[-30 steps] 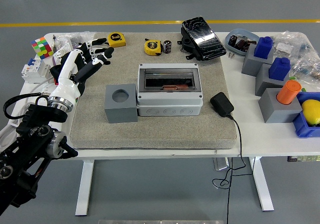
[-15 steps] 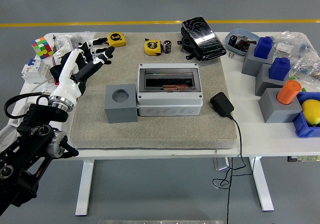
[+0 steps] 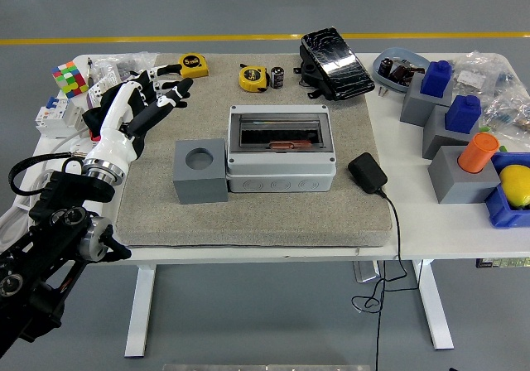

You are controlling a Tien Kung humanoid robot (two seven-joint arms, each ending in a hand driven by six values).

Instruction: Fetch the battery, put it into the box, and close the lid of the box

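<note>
- Head view: your left hand (image 3: 142, 104) hovers over the mat's (image 3: 248, 214) far-left corner, fingers (image 3: 175, 98) spread and relaxed, holding nothing, pointing twd the top right.
- Left arm comes in from the bottom-left corner; right arm not in the pic.
- Box (image 3: 281, 149) sits mid-mat, lid (image 3: 280, 131) down, dark see-through window up. Something copper-coloured shows thru the window near its front edge.
- Battery (image 3: 277, 77): small dark cylinder at the mat's far edge, just right of a yellow tape (image 3: 252, 77), left of the black pedal (image 3: 334, 53). Well apart from your hand and from the box.
- Grey block (image 3: 200, 170) w/ a round hole touches the box's left side.
- 2nd yellow tape (image 3: 194, 65) at the mat's far-left corner, just beyond your fingertips; can't tell if touching.
- Black adapter (image 3: 367, 173) right of the box, cord running off the bench (image 3: 431, 230) front.
- Colour cube (image 3: 69, 79) far left on the bench.
- Right end of the bench: grey blocks w/ blue (image 3: 436, 79) and orange (image 3: 478, 152) tops, blue bin w/ a yellow fruit (image 3: 515, 185).
</note>
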